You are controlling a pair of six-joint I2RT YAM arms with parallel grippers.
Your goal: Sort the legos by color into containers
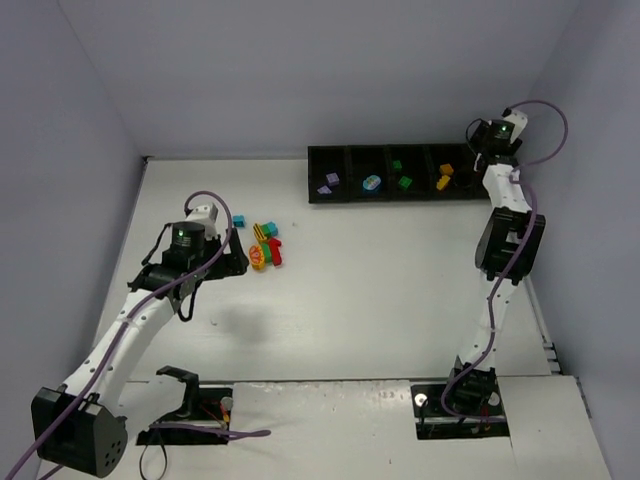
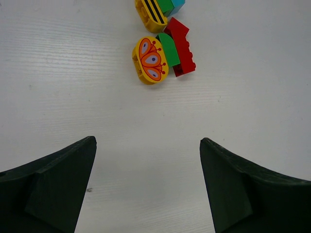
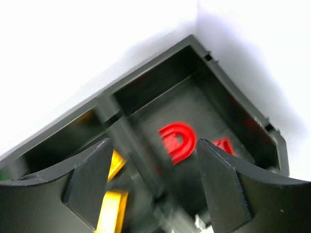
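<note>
Dark fingers of my left gripper point(image 2: 148, 141) fill the bottom of the left wrist view. They are spread wide, with nothing between them but bare white table point(image 2: 73, 97). Up ahead, well clear of the tips and right on my centre line, sits a yellow oval brick with a butterfly print point(image 2: 150, 60). Its printed face is up and its long axis runs away from me. A green brick point(image 2: 169, 47) touches its right side, and against that lies a red studded brick point(image 2: 184, 46). That one also points away from me, its far end leaning a little left. Just beyond, a yellow brick with black stripes point(image 2: 148, 14) is cut off by the frame edge.

Over to the right now: my right gripper point(image 3: 154, 142) hangs above the end bin of the long black plastic tray point(image 3: 233, 92). The jaws are parted and grip nothing. Down in that bin, framed between the fingers, is a red arch-shaped brick point(image 3: 177, 141). It is too smeared for me to tell whether it rests on the floor. A second red piece point(image 3: 226, 145) peeks out beside my right finger. Yellow pieces point(image 3: 112, 208) show in the neighbouring bin, under my left finger.
</note>
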